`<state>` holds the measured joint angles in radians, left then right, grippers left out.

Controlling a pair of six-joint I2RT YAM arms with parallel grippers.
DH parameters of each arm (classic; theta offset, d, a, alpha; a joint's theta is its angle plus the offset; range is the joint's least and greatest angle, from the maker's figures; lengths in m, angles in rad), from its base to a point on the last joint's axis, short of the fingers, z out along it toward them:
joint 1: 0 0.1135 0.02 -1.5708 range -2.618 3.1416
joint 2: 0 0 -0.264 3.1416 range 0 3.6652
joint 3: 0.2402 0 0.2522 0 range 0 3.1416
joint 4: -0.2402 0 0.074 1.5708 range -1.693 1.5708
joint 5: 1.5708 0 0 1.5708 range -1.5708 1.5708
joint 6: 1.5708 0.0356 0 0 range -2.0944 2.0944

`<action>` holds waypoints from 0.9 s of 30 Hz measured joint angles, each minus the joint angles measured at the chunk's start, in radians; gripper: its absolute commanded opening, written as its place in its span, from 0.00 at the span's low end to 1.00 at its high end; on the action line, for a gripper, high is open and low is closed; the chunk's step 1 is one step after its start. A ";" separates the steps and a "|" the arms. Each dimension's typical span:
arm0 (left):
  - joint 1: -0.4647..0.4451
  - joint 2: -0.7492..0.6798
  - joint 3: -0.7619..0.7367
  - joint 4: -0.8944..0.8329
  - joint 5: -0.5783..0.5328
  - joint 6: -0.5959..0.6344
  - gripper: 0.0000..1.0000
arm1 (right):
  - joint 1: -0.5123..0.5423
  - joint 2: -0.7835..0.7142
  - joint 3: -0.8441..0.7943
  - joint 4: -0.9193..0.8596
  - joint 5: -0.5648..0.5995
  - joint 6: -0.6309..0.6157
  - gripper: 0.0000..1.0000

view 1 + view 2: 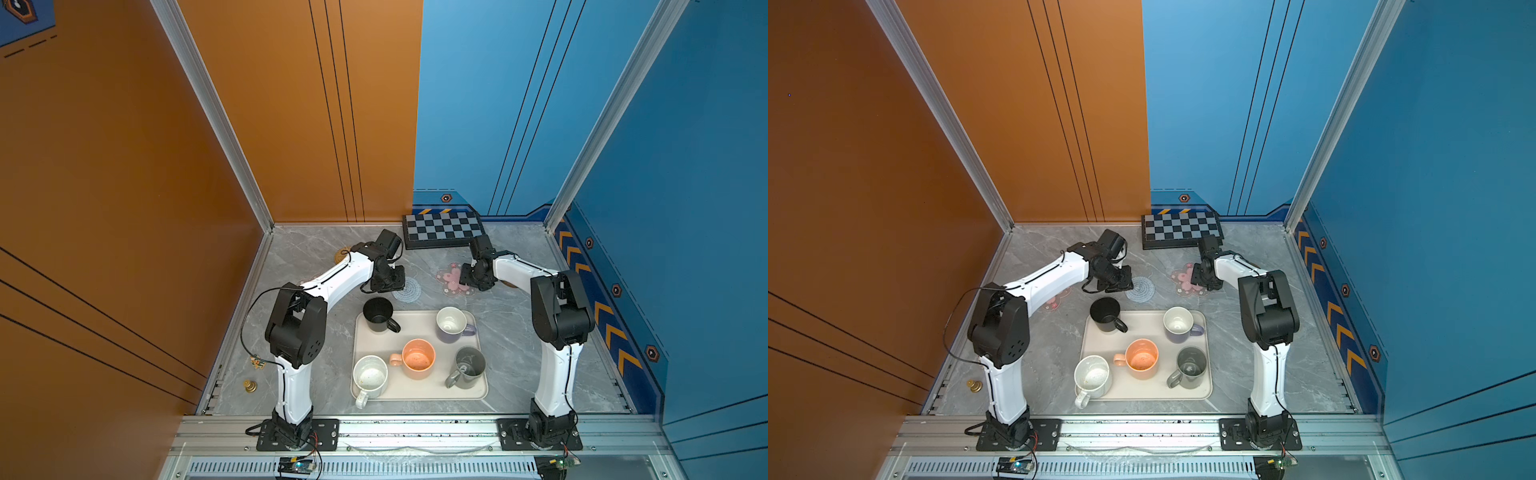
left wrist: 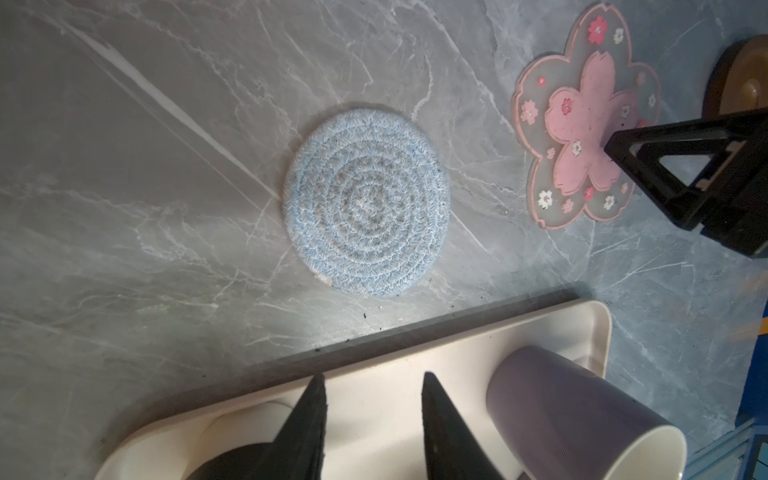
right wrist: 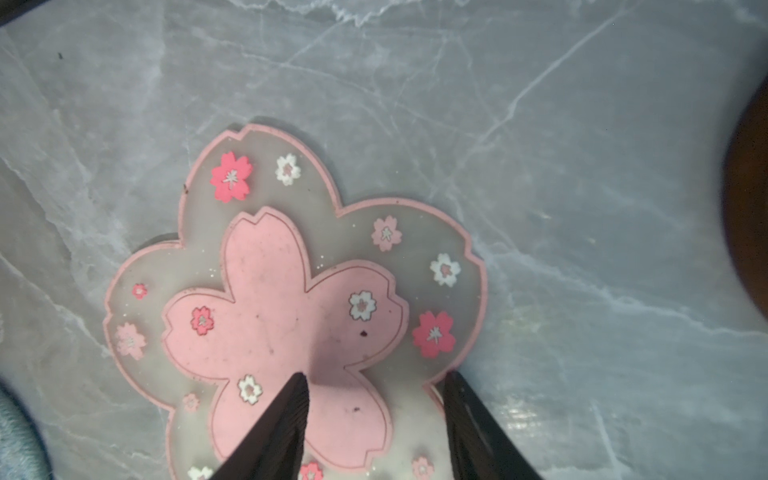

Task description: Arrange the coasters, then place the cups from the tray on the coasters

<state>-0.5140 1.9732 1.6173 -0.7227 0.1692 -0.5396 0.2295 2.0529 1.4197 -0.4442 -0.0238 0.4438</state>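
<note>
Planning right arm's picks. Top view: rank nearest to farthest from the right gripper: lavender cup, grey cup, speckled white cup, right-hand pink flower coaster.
1. pink flower coaster, under the right gripper
2. lavender cup, tray's far right
3. grey cup, tray's near right
4. speckled white cup, tray's near left

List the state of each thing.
Black mug: upright, on cream rectangular tray.
Lavender mug: upright, on tray.
Peach mug: upright, on tray.
Grey mug: upright, on tray.
Speckled white mug: upright, on tray.
Blue knitted round coaster: flat, empty.
Pink flower coaster: flat, empty.
Left gripper: open.
Right gripper: open.
</note>
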 measured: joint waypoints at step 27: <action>-0.012 0.268 0.171 0.000 -0.008 -0.021 0.20 | -0.117 -0.331 -0.050 -0.125 0.066 -0.018 0.57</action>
<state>-0.5259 2.2414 1.7882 -0.7231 0.1616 -0.5602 0.1120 1.7218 1.3701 -0.5694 0.0422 0.4255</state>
